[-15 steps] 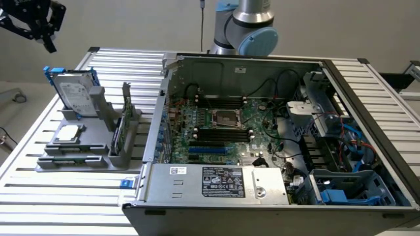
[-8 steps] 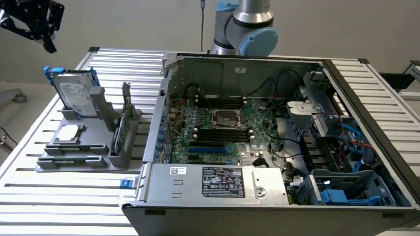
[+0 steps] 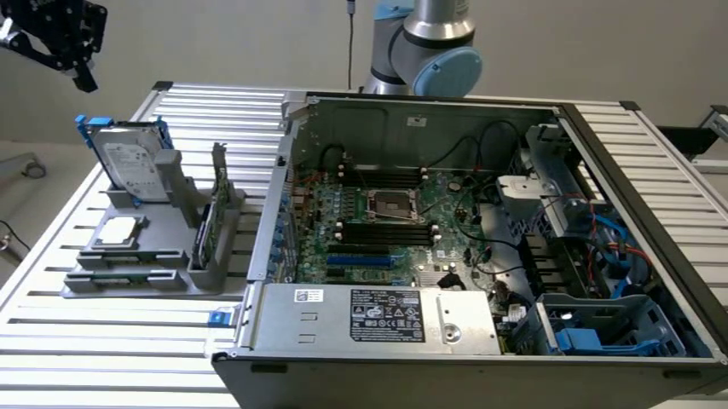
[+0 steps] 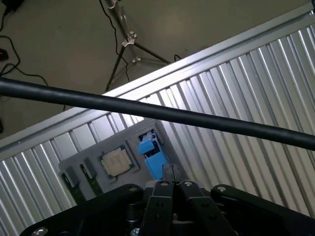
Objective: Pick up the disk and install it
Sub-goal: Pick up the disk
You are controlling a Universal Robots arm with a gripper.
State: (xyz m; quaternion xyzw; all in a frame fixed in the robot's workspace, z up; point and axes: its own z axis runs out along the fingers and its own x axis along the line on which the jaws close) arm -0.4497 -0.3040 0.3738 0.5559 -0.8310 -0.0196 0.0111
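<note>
The exterior view's upper corner cuts off my pincer (image 3: 80, 77), so I see part of it at best. From the wrist, the disk (image 4: 150, 156) just beyond the pincer's tips is mostly in view, only its near end hidden behind them; I make out its blue carrier. A blurred black cable (image 4: 147, 110) crosses farther out, covering a strip of tabletop (image 4: 256, 83). The print on the disk's label (image 3: 131, 166) is too small for me to read.

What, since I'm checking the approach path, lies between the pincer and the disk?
Nothing: in the exterior view the stretch between the shut pincer and the disk is bare air.
</note>
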